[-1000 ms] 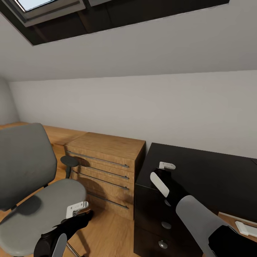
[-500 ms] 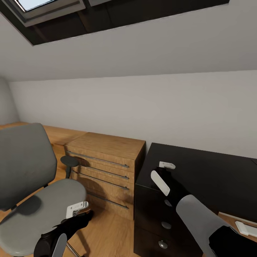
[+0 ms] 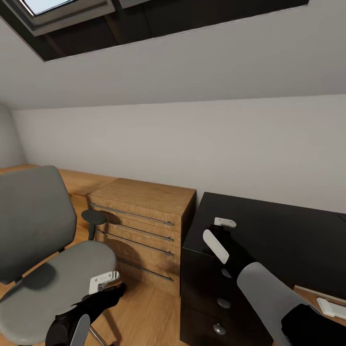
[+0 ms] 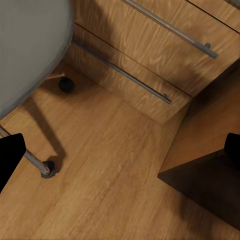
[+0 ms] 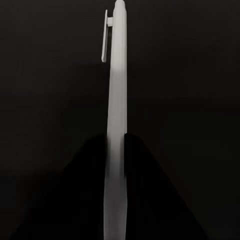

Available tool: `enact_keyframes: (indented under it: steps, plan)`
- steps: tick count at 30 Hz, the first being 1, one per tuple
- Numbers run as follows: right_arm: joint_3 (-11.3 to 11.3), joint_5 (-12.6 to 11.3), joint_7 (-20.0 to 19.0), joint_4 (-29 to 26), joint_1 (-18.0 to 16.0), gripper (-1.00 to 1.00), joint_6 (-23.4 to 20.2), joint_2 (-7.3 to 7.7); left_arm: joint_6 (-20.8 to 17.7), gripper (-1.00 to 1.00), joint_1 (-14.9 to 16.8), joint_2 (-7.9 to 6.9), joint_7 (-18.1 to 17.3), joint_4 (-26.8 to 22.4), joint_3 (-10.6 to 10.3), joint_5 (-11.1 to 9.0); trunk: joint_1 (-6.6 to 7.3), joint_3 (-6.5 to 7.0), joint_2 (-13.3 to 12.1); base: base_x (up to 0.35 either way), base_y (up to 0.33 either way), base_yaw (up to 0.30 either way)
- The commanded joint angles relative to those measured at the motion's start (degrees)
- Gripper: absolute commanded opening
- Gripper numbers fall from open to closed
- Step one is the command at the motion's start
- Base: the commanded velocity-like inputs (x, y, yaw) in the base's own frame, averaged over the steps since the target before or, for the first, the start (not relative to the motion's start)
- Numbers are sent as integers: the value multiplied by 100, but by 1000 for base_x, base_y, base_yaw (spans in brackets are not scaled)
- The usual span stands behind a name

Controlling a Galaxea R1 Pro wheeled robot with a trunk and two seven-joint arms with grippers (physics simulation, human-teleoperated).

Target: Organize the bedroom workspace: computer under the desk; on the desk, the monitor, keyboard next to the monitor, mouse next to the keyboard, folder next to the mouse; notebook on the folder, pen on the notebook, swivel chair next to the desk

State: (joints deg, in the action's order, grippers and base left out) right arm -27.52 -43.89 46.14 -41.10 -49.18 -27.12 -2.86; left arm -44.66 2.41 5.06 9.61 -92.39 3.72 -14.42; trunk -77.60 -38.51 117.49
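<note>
Head view first: swivel chair [image 3: 48, 250] sits at 8 o'clock on the wood floor [image 3: 144, 312], beside a light-wood drawer chest [image 3: 144, 221]. At 4 o'clock the right gripper [image 3: 222, 229] hangs over a black drawer unit [image 3: 250, 240]; the left gripper [image 3: 103, 283] hovers near the chair's seat edge, and I cannot tell whether it is released or clenched.

Left wrist view: chair seat [image 4: 27, 45], a caster [image 4: 48, 167], chest drawers [image 4: 150, 45] and floor.

Right wrist view: pen [image 5: 116, 115], white with a clip, is pinched between the dark gripper fingers [image 5: 150, 200] over the black surface.
</note>
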Motion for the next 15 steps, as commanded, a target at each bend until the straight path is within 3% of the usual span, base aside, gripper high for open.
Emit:
enact_keyframes:
  steps: [1, 15]
  plan:
    - [-17, -76, 44, -3, -4, -100, -39, 4, -25, 100, 4, 4, 41, -7, 6, -61, 0, -7, 3, 0, 0, 0]
    - [-17, -76, 44, -3, -4, -100, -39, 5, -32, 100, 5, 4, 33, -1, 6, -61, 0, -7, 3, 0, 0, 0]
